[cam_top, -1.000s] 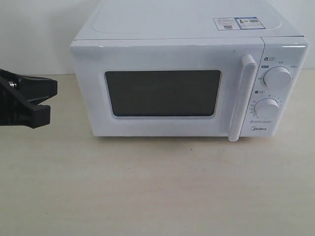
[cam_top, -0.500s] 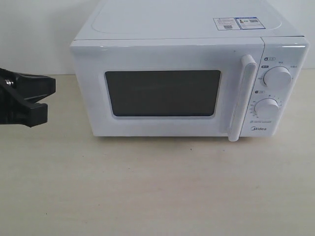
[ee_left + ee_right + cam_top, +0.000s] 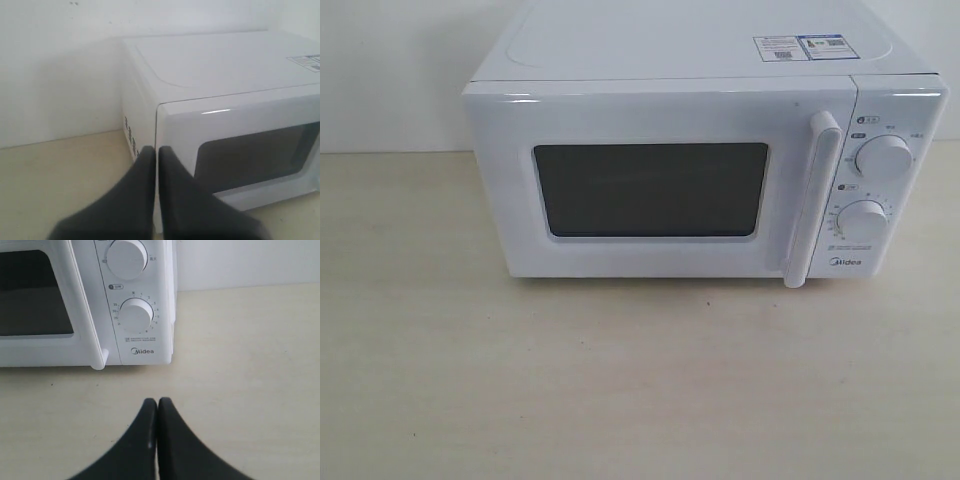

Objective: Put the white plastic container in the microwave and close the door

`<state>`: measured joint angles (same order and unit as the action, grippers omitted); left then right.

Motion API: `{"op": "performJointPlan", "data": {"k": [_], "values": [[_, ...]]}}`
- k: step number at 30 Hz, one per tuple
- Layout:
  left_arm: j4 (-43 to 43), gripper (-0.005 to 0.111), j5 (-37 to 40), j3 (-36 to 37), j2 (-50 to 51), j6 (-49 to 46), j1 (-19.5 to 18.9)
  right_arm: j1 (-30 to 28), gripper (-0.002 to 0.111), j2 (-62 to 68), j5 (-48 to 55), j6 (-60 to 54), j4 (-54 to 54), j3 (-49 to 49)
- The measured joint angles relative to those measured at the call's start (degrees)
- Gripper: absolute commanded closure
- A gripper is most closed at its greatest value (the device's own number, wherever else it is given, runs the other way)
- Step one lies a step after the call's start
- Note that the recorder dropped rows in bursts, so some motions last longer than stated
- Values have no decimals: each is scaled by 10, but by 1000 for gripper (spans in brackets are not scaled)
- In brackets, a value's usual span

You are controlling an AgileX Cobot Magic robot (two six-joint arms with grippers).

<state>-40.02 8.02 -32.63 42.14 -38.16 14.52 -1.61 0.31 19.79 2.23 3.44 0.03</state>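
The white microwave (image 3: 700,60) stands at the back of the table, its door (image 3: 650,190) shut, with the dark window and the vertical bar handle (image 3: 812,200) facing the camera. The white plastic container shows in no view. Neither gripper appears in the exterior view. In the left wrist view my left gripper (image 3: 156,151) is shut and empty, off the microwave (image 3: 225,70) by its left front corner. The right wrist view has my right gripper (image 3: 157,402) shut and empty over bare table, in front of the dial side of the microwave (image 3: 131,315).
Two round dials (image 3: 882,158) sit on the microwave's right panel. A light wooden table (image 3: 640,380) stretches in front of it. A white wall (image 3: 390,70) rises behind.
My left gripper, seen at the exterior view's left edge earlier, has drawn back leftward out of that view. The microwave has not moved.
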Motion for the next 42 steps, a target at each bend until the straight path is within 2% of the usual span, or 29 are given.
{"op": "performJointPlan", "data": {"k": [7, 15, 19, 23, 27, 29, 31, 36, 42], "values": [[0, 102, 20, 56, -100, 7, -52, 0, 109, 0, 1, 1, 0, 0], [-38, 102, 21, 178, -309, 8, -118, 0, 109, 0, 1, 1, 0, 0], [-110, 102, 12, 223, -382, 20, -125, 0, 109, 0, 1, 1, 0, 0], [-217, 102, 3, 235, -417, 32, -126, 0, 109, 0, 1, 1, 0, 0], [-373, 102, 4, 236, -420, 108, -126, 0, 109, 0, 1, 1, 0, 0], [-383, 102, 6, 236, -420, 145, -126, 0, 109, 0, 1, 1, 0, 0], [-324, 102, 9, 236, -420, 162, -126, 0, 109, 0, 1, 1, 0, 0], [-33, 102, 10, 256, -420, 174, -126, 0, 109, 0, 2, 1, 0, 0], [141, 102, 20, 318, -420, 175, -126, 0, 109, 0, 2, 1, 0, 0]]}}
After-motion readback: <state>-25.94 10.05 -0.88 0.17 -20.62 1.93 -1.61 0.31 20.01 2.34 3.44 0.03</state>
